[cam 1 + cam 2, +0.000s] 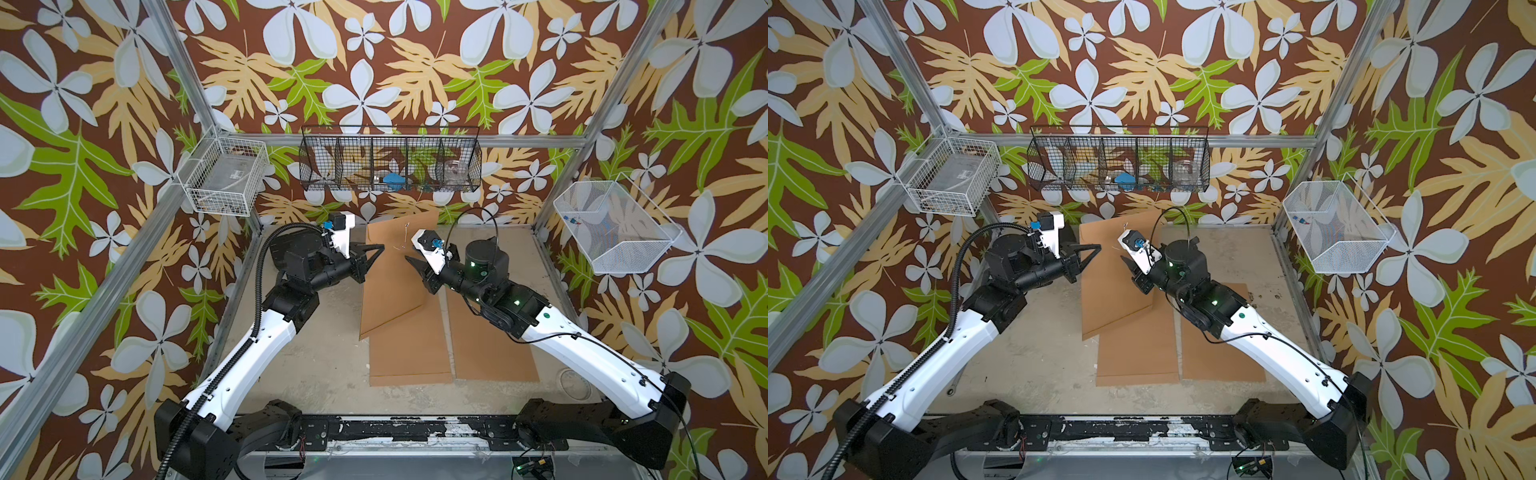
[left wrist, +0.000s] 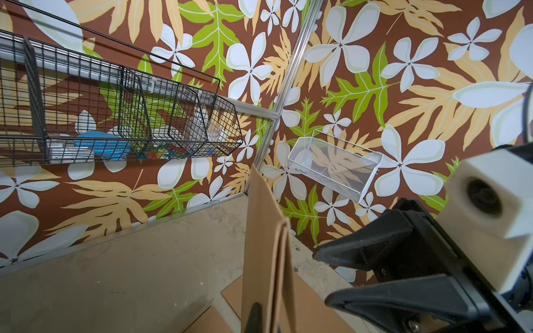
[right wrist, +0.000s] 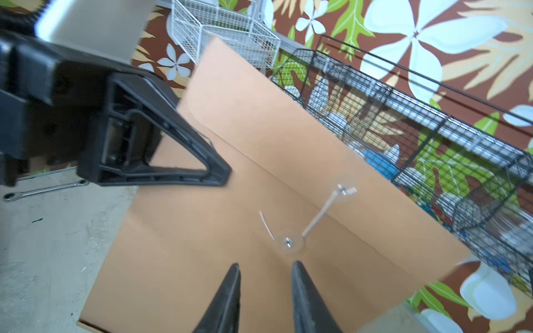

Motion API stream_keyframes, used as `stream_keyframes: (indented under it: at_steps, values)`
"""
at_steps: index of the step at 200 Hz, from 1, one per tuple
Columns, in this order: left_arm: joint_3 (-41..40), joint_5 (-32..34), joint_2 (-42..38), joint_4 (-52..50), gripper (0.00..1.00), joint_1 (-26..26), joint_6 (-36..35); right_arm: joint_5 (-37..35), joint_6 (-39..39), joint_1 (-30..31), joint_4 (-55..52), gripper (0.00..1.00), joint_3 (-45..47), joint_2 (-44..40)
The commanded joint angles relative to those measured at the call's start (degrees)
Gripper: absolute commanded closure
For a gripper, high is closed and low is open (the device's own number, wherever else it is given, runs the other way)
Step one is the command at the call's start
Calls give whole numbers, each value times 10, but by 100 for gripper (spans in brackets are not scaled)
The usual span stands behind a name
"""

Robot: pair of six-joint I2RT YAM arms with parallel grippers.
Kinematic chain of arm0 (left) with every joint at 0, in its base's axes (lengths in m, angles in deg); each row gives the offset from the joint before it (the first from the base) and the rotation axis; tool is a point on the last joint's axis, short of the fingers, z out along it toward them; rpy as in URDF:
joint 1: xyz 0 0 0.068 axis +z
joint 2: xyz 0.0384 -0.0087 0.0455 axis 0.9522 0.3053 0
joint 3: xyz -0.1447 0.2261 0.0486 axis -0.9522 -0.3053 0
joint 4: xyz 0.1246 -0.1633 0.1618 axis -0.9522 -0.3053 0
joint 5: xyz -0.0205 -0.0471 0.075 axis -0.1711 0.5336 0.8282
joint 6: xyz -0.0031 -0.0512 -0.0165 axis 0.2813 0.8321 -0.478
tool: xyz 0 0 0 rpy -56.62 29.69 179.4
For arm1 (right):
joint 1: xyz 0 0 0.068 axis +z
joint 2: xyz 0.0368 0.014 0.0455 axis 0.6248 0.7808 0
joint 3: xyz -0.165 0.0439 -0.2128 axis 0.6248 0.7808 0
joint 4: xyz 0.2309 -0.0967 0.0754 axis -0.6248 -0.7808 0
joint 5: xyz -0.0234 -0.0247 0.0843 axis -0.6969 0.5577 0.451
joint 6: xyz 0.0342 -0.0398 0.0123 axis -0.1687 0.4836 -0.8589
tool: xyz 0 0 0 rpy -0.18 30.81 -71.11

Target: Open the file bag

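Standing tilted at the far middle of the table [image 1: 316, 365], the file bag [image 1: 395, 282] is pinched at its left edge by your left gripper [image 1: 380, 248] — jaws closed on it. Your right gripper [image 3: 264, 268] hovers just short of the string clasp [image 3: 288, 242] — jaws slightly apart, empty.

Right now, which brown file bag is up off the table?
The far file bag, tilted up with the left gripper pinching its edge. The two nearer bags lie flat.

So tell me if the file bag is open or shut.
Shut: flap lies flat on the file bag, string spanning its edge.
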Motion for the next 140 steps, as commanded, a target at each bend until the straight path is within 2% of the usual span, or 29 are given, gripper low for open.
stream_keyframes:
  at_steps: [1, 140]
  values:
    - [5, -36, 0, 1, 100, -1, -3, -17, 38, 16, -19, 68, -22, 16]
    - [-3, -109, -20, 9, 100, -1, -16, -69, 52, 23, -31, 71, -30, 34]
